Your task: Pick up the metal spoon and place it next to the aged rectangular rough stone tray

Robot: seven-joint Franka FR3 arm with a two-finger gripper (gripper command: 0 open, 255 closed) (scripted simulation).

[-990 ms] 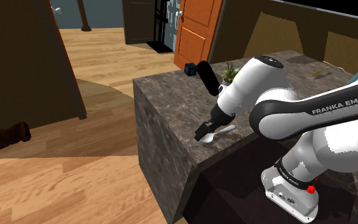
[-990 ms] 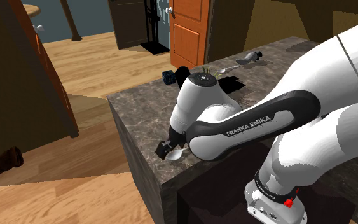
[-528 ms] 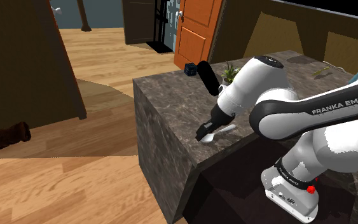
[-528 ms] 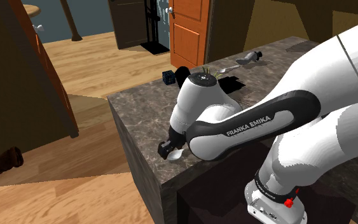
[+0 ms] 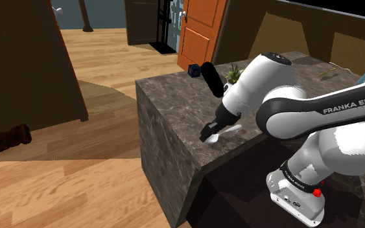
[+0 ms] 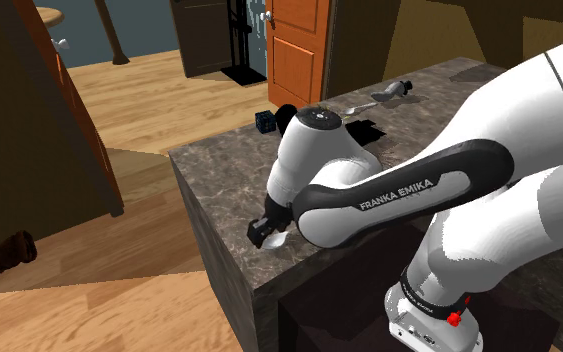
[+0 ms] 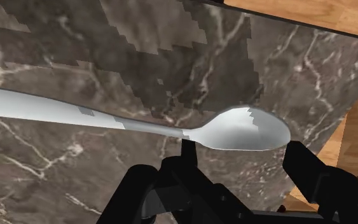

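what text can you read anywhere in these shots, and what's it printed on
"FRANKA EMIKA": white letters on the arm's dark forearm band; the shoulder view shows the same lettering, running to the picture's edge.
Small white print on the dark ring at the arm's foot: too small to read.
Nothing is written on the spoon, the stone counter or the orange door.

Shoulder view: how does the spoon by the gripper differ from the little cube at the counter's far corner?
The spoon is pale silver; the cube is dark, nearly black. The spoon is long and thin; the cube is compact and boxy. The spoon is at the gripper; the cube stands apart, at the counter's far corner toward the orange door. Both are small against the dark marbled counter.
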